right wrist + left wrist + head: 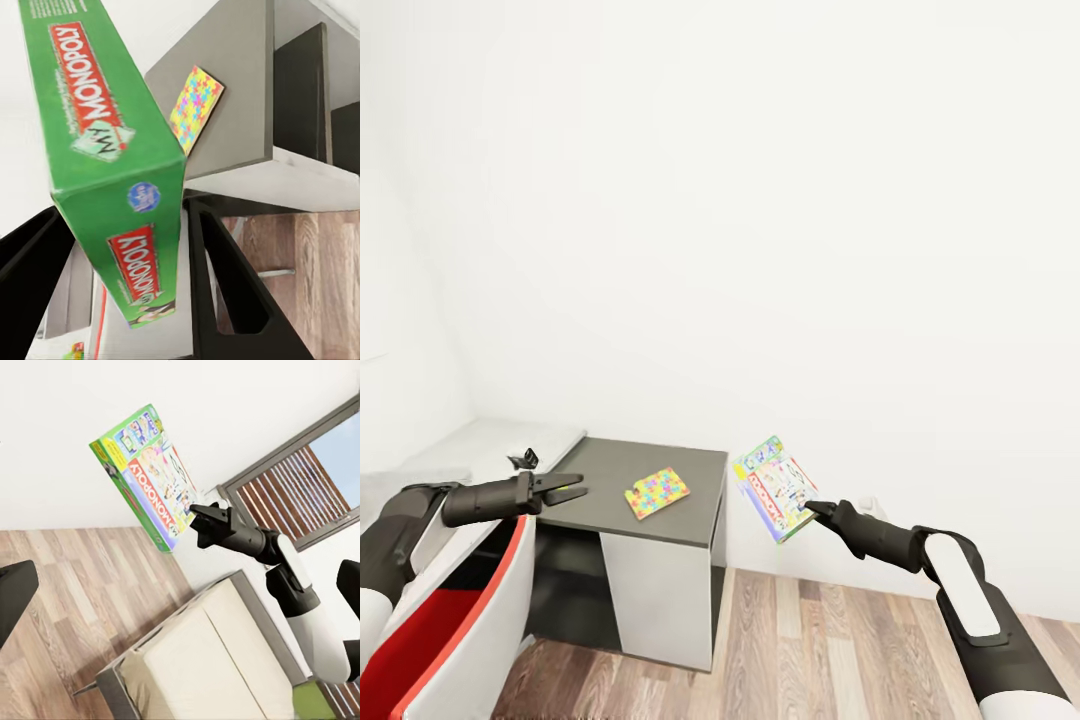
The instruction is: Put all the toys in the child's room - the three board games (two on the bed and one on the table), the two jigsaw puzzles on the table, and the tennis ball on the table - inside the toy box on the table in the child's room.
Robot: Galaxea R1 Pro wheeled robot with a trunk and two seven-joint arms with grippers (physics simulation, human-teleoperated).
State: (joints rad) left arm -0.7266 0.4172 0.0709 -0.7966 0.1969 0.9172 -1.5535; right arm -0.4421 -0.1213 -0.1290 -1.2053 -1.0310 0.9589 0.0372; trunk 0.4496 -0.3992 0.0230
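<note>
there right gripper [818, 510] pinches board game [776, 487] edge

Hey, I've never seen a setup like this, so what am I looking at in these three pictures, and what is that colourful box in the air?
This is a simulated robot with two dark arms. The big picture comes from a camera on its head, looking down over both arms. The other two come from cameras near each wrist.

The right tool is shut on a Monopoly board game, holding it in the air over the wood floor. The right wrist picture shows that box's green edge up close.

The left tool is open and empty, hanging by a dark grey side unit. On that unit lies a flat, multicoloured jigsaw puzzle.

The left wrist picture shows the bed and a window.
</note>
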